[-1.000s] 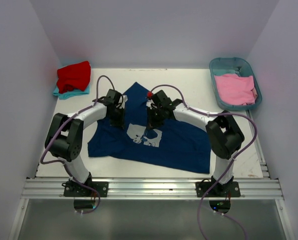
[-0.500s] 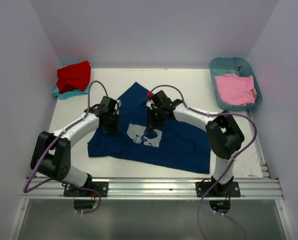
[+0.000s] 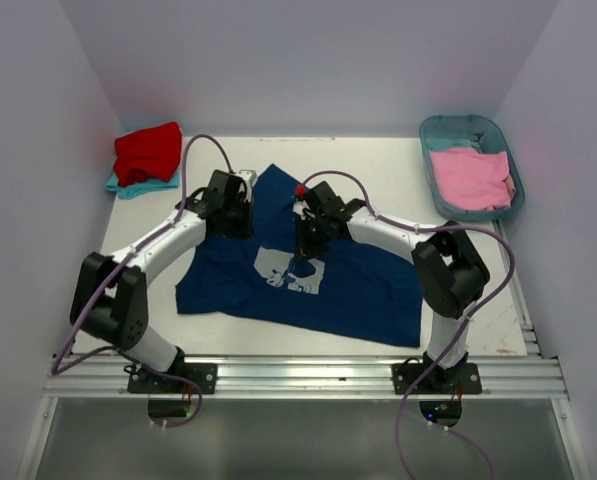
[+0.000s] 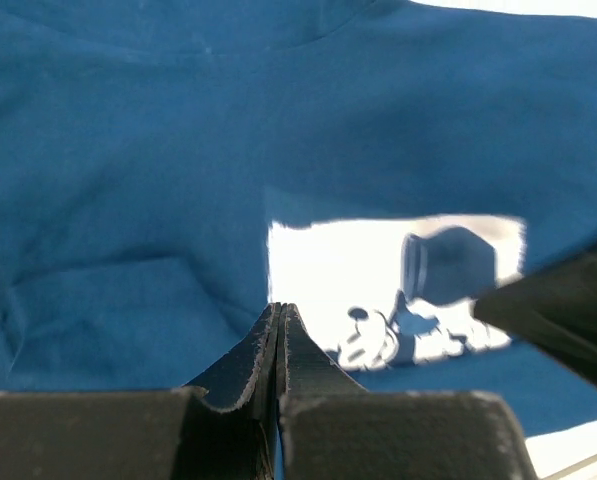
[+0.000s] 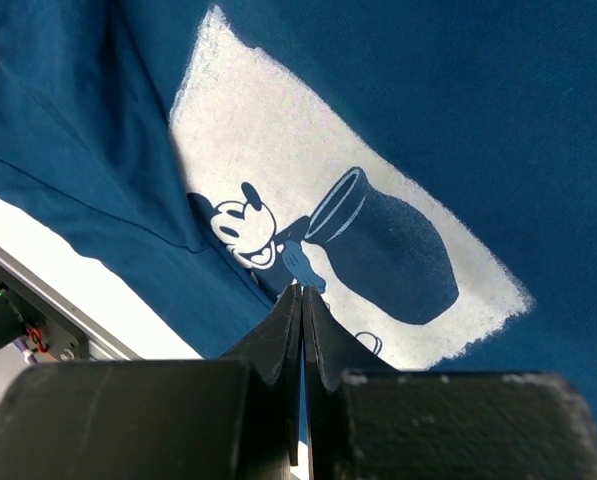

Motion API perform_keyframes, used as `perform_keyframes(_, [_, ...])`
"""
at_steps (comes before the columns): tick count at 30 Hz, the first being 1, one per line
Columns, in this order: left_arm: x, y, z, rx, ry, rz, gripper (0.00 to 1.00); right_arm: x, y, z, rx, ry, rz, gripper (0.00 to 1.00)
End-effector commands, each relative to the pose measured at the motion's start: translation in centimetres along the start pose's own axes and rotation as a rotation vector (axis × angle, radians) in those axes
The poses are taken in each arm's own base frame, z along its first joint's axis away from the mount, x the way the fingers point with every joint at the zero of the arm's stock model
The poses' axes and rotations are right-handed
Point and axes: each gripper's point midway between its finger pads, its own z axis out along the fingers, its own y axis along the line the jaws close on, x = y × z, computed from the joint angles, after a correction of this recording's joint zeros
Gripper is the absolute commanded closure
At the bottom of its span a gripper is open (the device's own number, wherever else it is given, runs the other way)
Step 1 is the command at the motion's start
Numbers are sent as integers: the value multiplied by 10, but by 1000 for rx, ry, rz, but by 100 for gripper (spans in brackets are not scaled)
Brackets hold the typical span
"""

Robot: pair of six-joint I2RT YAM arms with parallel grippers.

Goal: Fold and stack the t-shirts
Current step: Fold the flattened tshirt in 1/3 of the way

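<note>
Lying flat near the arms, the navy blue cloth t-shirt (image 3: 358, 285) with a mouse print looks ready for folding. The left gripper (image 4: 279, 310) and right gripper (image 5: 300, 292) hang over it, pinched shut and empty. Far back, a red cloth shirt (image 3: 148, 150) seems to top the stack.

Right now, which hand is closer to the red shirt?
Left. The left hand is over the left side of the navy shirt, toward the red shirt; the right hand is over the mouse print, farther away.

White table (image 3: 398, 165): navy t-shirt (image 3: 363, 285) spread centre, teal t-shirt (image 3: 128, 187), teal tub (image 3: 456, 128).
</note>
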Motion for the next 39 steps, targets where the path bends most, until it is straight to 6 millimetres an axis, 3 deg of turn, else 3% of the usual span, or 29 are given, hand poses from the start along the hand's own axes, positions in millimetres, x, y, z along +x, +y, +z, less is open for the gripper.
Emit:
perform_keyframes(1, [8,4,23,-16,65,42,100,-1,5,-5,-13,-11,-10,100])
perform_keyframes(6, [30,16,44,-62,169,56,100,-1,4,-7,-11,-10,-10,100])
perform_keyframes(9, [32,20,44,-87,176,50,100,0,3,-6,-11,-9,-10,100])
perform_keyframes(14, [35,39,33,-202,179,35,100,2,2,-4,-7,-4,-11,100])
perform_keyframes(18, [50,49,27,-255,214,14,100,2,2,-4,-8,-4,-8,100])
perform_keyframes(24, [72,52,17,-270,253,-20,100,4,0,-4,-1,0,-12,100])
perform_keyframes(28, [76,47,2,-260,219,-47,100,5,-1,-2,0,4,-11,100])
perform_keyframes(35, [117,54,-9,-270,263,-96,100,7,-2,4,-5,23,-8,100])
perform_keyframes(39, [130,54,-10,-261,273,-117,100,5,2,6,-23,24,-9,100])
